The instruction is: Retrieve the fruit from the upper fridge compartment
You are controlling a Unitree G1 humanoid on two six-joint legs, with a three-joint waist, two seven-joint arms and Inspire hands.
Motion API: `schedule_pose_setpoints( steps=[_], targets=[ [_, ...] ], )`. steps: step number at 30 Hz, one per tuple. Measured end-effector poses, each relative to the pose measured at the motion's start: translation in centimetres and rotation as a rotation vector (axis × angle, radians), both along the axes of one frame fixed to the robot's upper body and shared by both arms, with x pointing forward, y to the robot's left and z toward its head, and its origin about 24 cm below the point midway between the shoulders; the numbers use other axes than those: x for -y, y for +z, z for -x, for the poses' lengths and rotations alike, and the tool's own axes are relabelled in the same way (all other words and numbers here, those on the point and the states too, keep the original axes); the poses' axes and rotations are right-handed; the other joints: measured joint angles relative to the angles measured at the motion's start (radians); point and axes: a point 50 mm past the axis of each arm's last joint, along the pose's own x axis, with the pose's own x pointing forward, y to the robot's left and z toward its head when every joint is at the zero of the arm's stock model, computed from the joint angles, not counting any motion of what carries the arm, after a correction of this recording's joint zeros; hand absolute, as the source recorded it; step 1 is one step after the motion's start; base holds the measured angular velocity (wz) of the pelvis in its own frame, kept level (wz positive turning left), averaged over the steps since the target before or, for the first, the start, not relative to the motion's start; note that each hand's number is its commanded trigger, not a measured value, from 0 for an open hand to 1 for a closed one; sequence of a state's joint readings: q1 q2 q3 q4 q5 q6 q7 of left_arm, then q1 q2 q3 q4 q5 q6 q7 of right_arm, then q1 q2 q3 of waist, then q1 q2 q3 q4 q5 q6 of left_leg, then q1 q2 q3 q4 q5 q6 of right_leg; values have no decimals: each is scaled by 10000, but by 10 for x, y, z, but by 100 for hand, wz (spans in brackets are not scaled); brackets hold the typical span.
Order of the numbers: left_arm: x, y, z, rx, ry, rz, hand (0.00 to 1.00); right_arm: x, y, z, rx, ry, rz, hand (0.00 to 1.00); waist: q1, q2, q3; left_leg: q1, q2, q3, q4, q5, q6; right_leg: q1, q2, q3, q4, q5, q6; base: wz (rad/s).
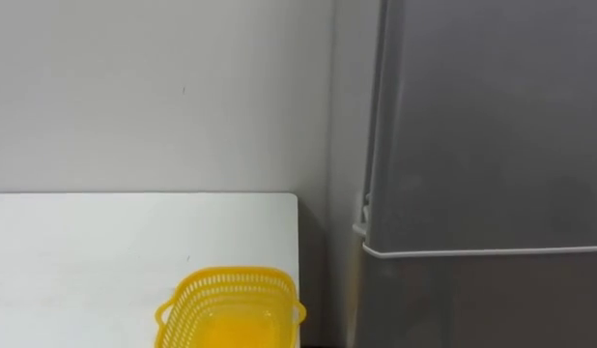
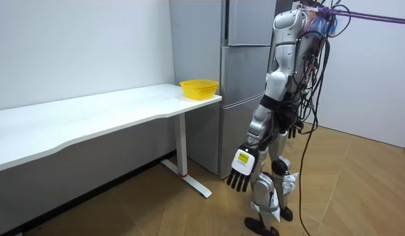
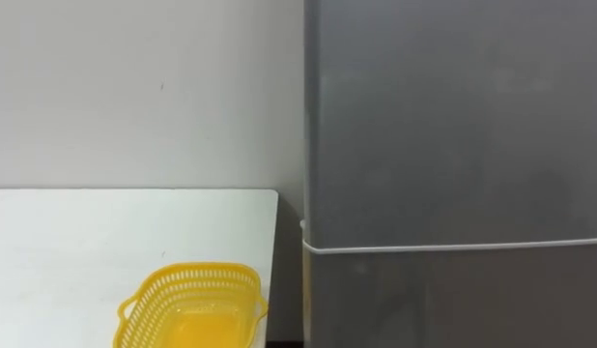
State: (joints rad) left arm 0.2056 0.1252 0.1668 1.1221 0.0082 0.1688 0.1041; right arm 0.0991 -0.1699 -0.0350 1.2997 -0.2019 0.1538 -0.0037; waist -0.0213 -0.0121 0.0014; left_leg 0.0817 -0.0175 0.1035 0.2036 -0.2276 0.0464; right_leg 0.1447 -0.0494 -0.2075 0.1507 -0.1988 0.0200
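A grey fridge stands right in front of me, and its upper door (image 1: 492, 126) is closed against the lower door (image 1: 482, 304) along a thin pale seam. The room view has me standing upright facing that fridge (image 2: 245, 78), close to its front. My left hand (image 2: 242, 172) hangs at my side near knee height with straight fingers, holding nothing. What the fridge holds is hidden behind the closed doors.
A white table (image 1: 96, 242) stands to the left of the fridge against the wall. A yellow mesh basket (image 1: 231, 309) sits on the table corner nearest the fridge and looks empty. A narrow gap separates table and fridge. Wooden floor (image 2: 360, 190) stretches behind me.
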Motion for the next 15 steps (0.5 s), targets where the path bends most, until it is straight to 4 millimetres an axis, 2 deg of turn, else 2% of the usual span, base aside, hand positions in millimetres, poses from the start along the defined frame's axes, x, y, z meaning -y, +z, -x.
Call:
schedule_pose_setpoints(
  steps=[9, 15],
  targets=[
    [-15, 6, -8, 2158, 6093, -381, 0, 3, 1, 5, -107, 46, 73, 0, 101, 112, 13, 187, 9, -2, -135, 1, -1, 117, 10, -17, 61, 3, -2, 0],
    [-30, 19, -39, 4159, 8581, -668, 0, 4, 1, 7, -128, 41, 91, 0, 352, 125, 14, 234, 23, -16, -83, -4, -5, 109, 13, 51, 202, 3, -2, -1]
  ],
)
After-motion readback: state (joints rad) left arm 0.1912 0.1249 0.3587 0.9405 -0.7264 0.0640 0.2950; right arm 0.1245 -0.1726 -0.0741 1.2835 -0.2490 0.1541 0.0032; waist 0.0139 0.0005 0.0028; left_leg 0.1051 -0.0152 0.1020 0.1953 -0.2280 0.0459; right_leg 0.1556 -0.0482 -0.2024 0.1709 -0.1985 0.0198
